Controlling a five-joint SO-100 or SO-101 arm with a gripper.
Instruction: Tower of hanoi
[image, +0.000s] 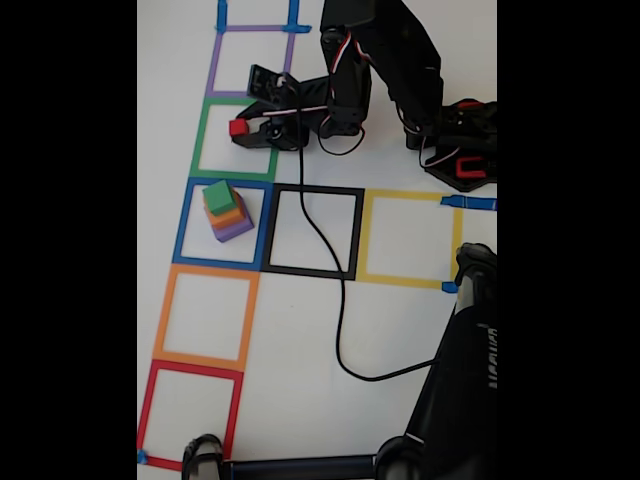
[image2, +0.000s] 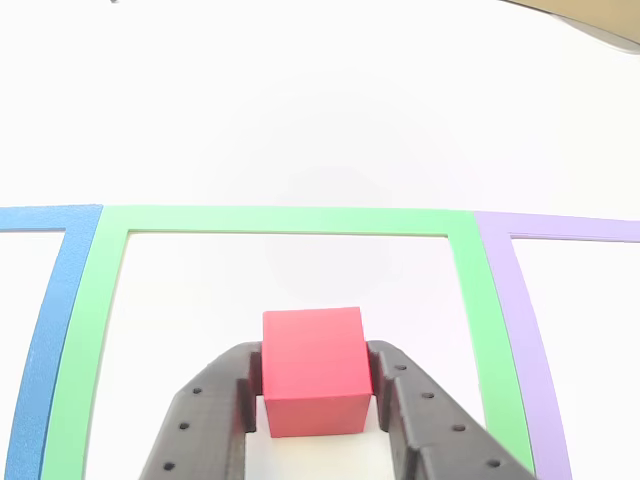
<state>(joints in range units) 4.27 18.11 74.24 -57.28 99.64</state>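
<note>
Transport of the red cube (image2: 312, 372) appears to be in hand: it is clamped between the fingers of the gripper (image: 240, 128) over the green tape square (image2: 285, 220). The green cube (image: 219, 197) tops the orange and purple ones in the blue square, so placement there is likely called for. Bare table lies between.

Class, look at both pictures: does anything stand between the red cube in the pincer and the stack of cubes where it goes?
Nothing visible does. The pincer grips the red cube over the green square; bare table separates it from the stack.
</note>
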